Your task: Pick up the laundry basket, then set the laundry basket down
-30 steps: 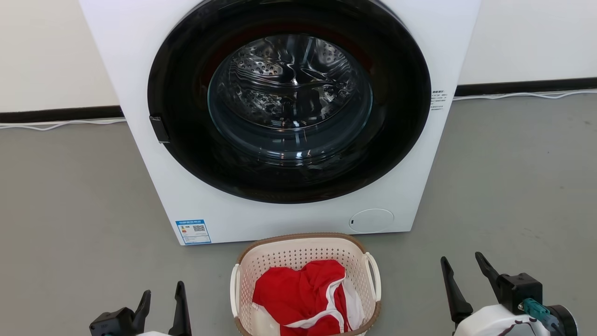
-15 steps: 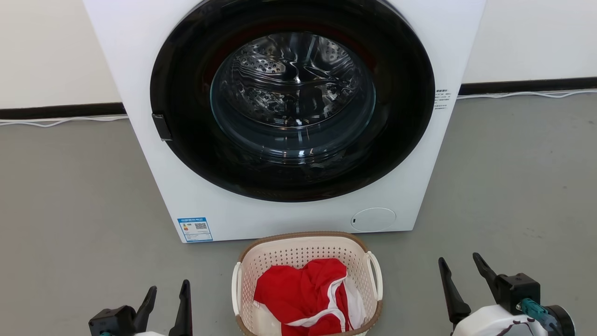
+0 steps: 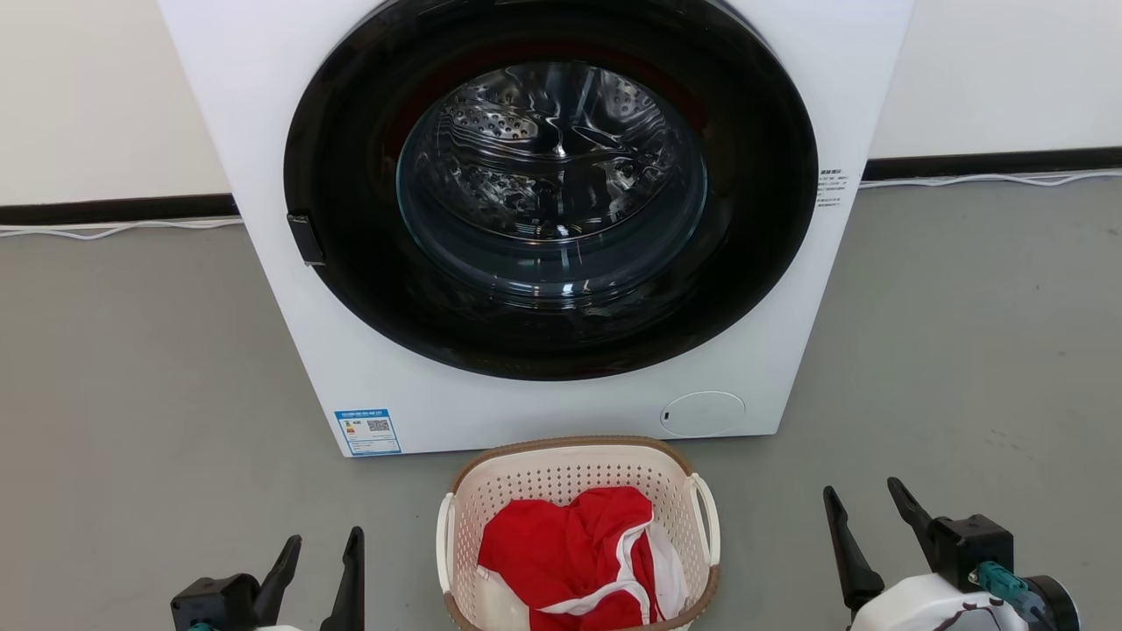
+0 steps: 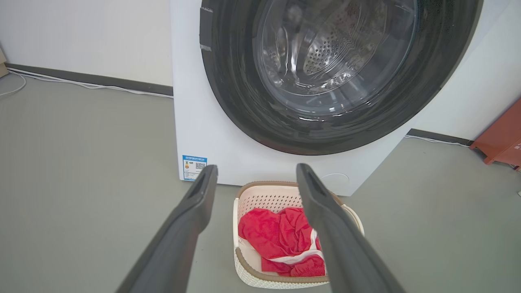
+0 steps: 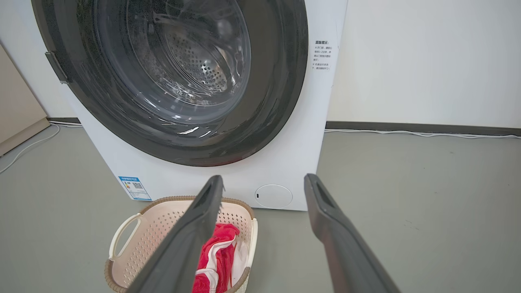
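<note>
Left pincer (image 3: 324,536) and right pincer (image 3: 860,486) both stand spread with nothing between their long dark fingers, which point forward over the grey floor (image 3: 964,350). The gap between the right pincer's fingers looks the wider in the head view. In each wrist view the gap is broad.

Between the two pincers, clear of both, sits the laundry basket (image 3: 543,478). It stands on the floor to the right of the left pincer and to the left of the right pincer, level with their fingertips and a little ahead. Seen along the left pincer, its right finger crosses in front of the basket's right side. Seen along the right pincer, its left finger crosses the basket's middle. A crumpled red garment (image 3: 561,543) with white trim lies inside the basket.

Beyond the fingertips and straight ahead rises the white washing machine (image 3: 543,412), its round dark door (image 3: 351,131) glazed over a steel drum. The basket stands close before the machine's foot, but whether they touch cannot be told. A blue sticker (image 3: 368,431) sits low on the machine, ahead of the left pincer.
</note>
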You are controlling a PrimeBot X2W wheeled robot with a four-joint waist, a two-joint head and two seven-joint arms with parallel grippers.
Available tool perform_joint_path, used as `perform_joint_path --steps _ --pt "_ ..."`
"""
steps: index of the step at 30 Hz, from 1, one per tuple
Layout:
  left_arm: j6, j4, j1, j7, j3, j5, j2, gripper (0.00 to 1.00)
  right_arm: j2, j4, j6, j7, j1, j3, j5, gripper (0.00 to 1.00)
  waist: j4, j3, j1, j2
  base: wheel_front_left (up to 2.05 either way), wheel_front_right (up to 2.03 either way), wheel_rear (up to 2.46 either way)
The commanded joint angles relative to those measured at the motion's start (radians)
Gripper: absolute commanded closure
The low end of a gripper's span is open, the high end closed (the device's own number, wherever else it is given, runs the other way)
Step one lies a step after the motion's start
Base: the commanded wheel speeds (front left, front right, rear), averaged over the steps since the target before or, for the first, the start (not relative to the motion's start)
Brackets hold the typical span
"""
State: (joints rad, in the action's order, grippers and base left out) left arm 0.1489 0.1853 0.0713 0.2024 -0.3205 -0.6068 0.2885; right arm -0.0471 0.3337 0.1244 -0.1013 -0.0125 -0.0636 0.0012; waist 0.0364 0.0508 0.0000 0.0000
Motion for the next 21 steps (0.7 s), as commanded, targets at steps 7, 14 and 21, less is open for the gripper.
perform_joint_path --steps 7,14,21 --pt "0.004 -0.038 -0.058 0.002 0.030 0.016 0.032 0.00 -0.003 -0.016 0.006 -0.001 -0.045 0.022 -0.002 0.00 -0.003 0.002 0.0000 0.0000 0.00 0.00 0.00" --pt "0.017 -0.039 -0.059 0.001 0.026 0.030 0.046 0.00 -0.003 -0.012 0.006 -0.003 -0.048 0.022 -0.004 0.00 -0.004 0.001 0.0000 0.0000 0.00 0.00 0.00" --pt "0.025 -0.038 -0.059 0.002 0.026 0.032 0.052 0.00 -0.003 -0.011 0.006 -0.002 -0.048 0.020 -0.008 0.00 -0.003 0.002 0.0000 0.0000 0.00 0.00 0.00"
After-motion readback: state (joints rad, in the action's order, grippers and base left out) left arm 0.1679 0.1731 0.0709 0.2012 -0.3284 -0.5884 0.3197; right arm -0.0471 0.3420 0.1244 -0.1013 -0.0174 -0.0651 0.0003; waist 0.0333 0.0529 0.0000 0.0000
